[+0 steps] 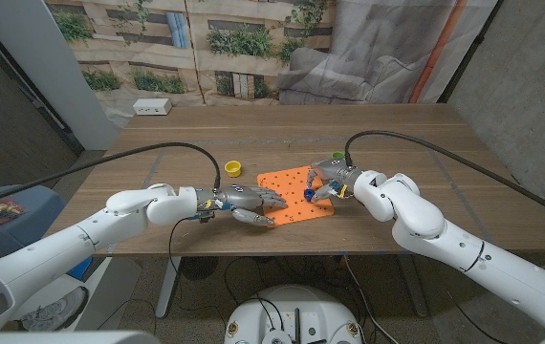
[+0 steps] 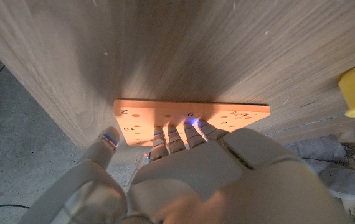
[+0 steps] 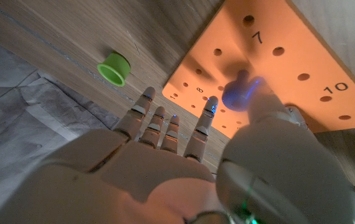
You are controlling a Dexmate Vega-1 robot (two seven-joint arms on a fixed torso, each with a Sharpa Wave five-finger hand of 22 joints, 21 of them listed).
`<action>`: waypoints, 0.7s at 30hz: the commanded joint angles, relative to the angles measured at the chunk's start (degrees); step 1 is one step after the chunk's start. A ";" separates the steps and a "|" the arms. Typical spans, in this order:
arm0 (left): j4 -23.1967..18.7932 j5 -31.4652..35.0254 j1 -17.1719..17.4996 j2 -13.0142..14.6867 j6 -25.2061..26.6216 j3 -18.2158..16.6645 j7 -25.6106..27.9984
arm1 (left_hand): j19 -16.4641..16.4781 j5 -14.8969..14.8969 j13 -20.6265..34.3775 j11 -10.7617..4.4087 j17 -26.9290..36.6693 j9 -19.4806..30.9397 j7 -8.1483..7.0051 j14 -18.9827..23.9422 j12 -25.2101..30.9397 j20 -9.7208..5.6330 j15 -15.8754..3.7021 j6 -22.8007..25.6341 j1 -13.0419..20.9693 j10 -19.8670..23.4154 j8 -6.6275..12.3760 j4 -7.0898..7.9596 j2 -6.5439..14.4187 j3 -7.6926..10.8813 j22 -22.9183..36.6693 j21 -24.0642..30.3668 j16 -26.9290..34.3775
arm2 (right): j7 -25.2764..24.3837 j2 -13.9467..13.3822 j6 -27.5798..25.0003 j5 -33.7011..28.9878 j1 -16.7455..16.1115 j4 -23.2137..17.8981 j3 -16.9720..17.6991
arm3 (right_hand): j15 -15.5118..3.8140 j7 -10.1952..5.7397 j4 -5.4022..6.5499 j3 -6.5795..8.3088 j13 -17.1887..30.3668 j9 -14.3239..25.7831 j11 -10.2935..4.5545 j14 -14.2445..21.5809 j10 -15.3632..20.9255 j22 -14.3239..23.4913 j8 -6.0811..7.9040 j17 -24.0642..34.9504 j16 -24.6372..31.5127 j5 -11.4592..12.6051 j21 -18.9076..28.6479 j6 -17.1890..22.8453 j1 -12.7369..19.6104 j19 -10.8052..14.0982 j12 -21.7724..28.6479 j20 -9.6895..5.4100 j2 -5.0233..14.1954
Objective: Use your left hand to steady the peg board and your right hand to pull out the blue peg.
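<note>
- Squarely under the fingers of the left hand (image 1: 250, 201): orange peg board (image 1: 295, 194), fingers laid out nearly straight and close together across its near-left edge, thumb apart below the edge, nothing grasped.
- Between thumb and one fingertip of the right hand (image 1: 328, 180): blue peg (image 3: 235, 94), not yet pinched, standing in the board beside the printed 7.
- Spread beyond that peg: remaining right fingers (image 3: 164, 127), hovering past the board's far edge.
- Just past those fingertips: green cup (image 3: 114, 68) on the wooden table (image 1: 397, 134).
- Off the left fingers, beyond the board's left corner: yellow cup (image 1: 233, 168), apart from the board.
</note>
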 commanded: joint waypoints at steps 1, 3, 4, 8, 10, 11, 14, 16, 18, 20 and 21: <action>0.51 -0.45 -0.54 -0.31 -0.24 0.28 -0.79 | 0.54 -0.21 0.20 -0.16 0.29 0.28 -0.03 0.21 0.37 -10.04 -5.28 0.48 0.60 0.64 0.35 -0.45 5.07 0.02 0.12 0.08 0.28 | -2.57 0.10 0.81 1.43 -0.23 0.98 -0.14 | -0.27 0.02 0.23 0.49 0.26 0.40 -0.34 1.01 0.74 0.20 1.08 0.14 0.50 -0.15 0.09 1.78 1.27 0.77 0.44 -0.35 -0.49; 0.58 -0.40 -0.63 -0.35 -0.31 0.33 -0.83 | 0.55 -0.21 0.20 -0.14 0.29 0.28 -0.02 0.23 0.36 -10.05 -5.28 0.49 0.61 0.65 0.34 -0.46 5.07 0.03 0.12 0.07 0.28 | -2.97 0.09 0.91 1.67 -0.30 1.01 -0.17 | -0.45 0.01 0.23 0.49 0.26 0.48 -0.46 1.17 1.01 0.21 1.39 0.17 0.56 -0.19 0.08 2.34 1.56 0.95 0.49 -0.42 -0.50; 0.60 -0.43 -0.67 -0.38 -0.30 0.35 -0.91 | 0.56 -0.21 0.20 -0.12 0.29 0.28 -0.04 0.23 0.37 -10.06 -5.26 0.53 0.62 0.69 0.36 -0.46 5.08 0.02 0.12 0.07 0.28 | -3.20 0.03 1.10 1.90 -0.33 1.04 -0.16 | -0.54 0.00 0.23 0.50 0.26 0.51 -0.47 1.19 1.04 0.21 1.48 0.18 0.57 -0.20 0.08 2.52 1.66 1.01 0.48 -0.46 -0.50; 0.78 -0.46 -0.90 -0.51 -0.35 0.46 -1.11 | 0.59 -0.21 0.20 -0.08 0.29 0.28 -0.02 0.25 0.37 -10.07 -5.19 0.60 0.64 0.73 0.36 -0.46 5.10 0.03 0.12 0.07 0.28 | -4.24 -0.03 1.43 2.25 -0.47 1.12 -0.19 | -0.67 -0.02 0.16 0.56 0.25 0.65 -0.63 1.44 1.39 0.21 1.97 0.22 0.66 -0.25 0.06 3.42 2.28 1.26 0.53 -0.59 -0.48; 0.85 -0.40 -0.99 -0.57 -0.40 0.49 -1.07 | 0.60 -0.21 0.20 -0.10 0.29 0.29 0.05 0.26 0.37 -10.06 -5.19 0.68 0.66 0.75 0.39 -0.46 5.10 0.03 0.12 0.07 0.28 | -4.51 -0.05 1.38 2.08 -0.46 1.18 -0.30 | -1.06 -0.03 0.14 0.63 0.25 0.79 -0.69 1.66 1.52 0.21 2.43 0.26 0.75 -0.28 0.05 4.27 2.85 1.49 0.50 -0.68 -0.40; 0.86 -0.40 -1.06 -0.60 -0.39 0.53 -1.18 | 0.60 -0.21 0.20 -0.13 0.30 0.29 0.04 0.28 0.36 -10.07 -5.20 0.68 0.66 0.74 0.38 -0.46 5.11 0.03 0.12 0.07 0.28 | -4.48 -0.11 1.44 2.06 -0.40 1.18 -0.36 | -1.10 -0.04 0.14 0.64 0.24 0.84 -0.67 1.69 1.51 0.21 2.62 0.28 0.77 -0.29 0.08 4.61 3.08 1.69 0.46 -0.77 -0.38; 0.93 -0.38 -1.15 -0.69 -0.39 0.60 -1.22 | 0.63 -0.21 0.20 -0.08 0.30 0.29 0.06 0.31 0.37 -10.07 -5.19 0.71 0.68 0.80 0.37 -0.47 5.11 0.03 0.12 0.07 0.28 | -5.21 -0.14 1.50 2.10 -0.52 1.28 -0.32 | -1.30 -0.06 0.14 0.69 0.24 0.94 -0.84 1.89 1.71 0.22 2.94 0.32 0.86 -0.30 0.09 5.17 3.52 1.92 0.47 -0.89 -0.32; 0.96 -0.42 -1.20 -0.76 -0.36 0.65 -1.30 | 0.66 -0.21 0.20 -0.07 0.30 0.29 0.06 0.32 0.37 -10.04 -5.19 0.74 0.69 0.83 0.38 -0.46 5.12 0.04 0.12 0.07 0.28 | -5.71 -0.25 1.69 2.15 -0.56 1.34 -0.28 | -1.38 -0.08 0.10 0.74 0.24 1.00 -0.88 1.94 1.86 0.22 3.12 0.35 0.88 -0.31 0.12 5.50 3.86 2.12 0.49 -1.01 -0.27; 0.90 -0.47 -1.17 -0.82 -0.16 0.65 -1.36 | 0.67 -0.22 0.20 -0.07 0.30 0.29 0.06 0.36 0.38 -10.03 -5.19 0.77 0.71 0.88 0.37 -0.48 5.10 0.04 0.12 0.07 0.28 | -5.54 -0.31 1.72 2.29 -0.47 1.36 -0.27 | -1.51 -0.09 0.07 0.78 0.24 1.07 -0.93 2.05 1.96 0.23 3.33 0.37 0.93 -0.31 0.12 5.87 4.22 2.28 0.49 -1.01 -0.25; 0.94 -0.38 -1.22 -0.86 -0.19 0.70 -1.29 | 0.69 -0.22 0.20 0.01 0.30 0.29 0.03 0.38 0.44 -10.03 -5.18 0.81 0.73 1.09 0.36 -0.49 5.11 0.04 0.12 0.06 0.28 | -5.73 -0.38 1.81 2.32 -0.45 1.41 -0.27 | -1.48 -0.10 0.06 0.80 0.24 1.11 -0.95 2.23 2.05 0.23 3.46 0.39 1.00 -0.32 0.10 6.09 4.48 2.34 0.49 -1.02 -0.25; 0.92 -0.43 -1.21 -0.87 -0.13 0.70 -1.33 | 0.70 -0.22 0.20 0.00 0.30 0.29 0.07 0.39 0.45 -10.03 -5.19 0.82 0.74 1.12 0.37 -0.50 5.10 0.03 0.12 0.06 0.28 | -5.92 -0.40 1.87 2.39 -0.49 1.43 -0.24 | -1.45 -0.10 0.06 0.80 0.24 1.13 -0.97 2.26 2.14 0.23 3.52 0.40 1.02 -0.33 0.09 6.19 4.58 2.36 0.51 -1.04 -0.25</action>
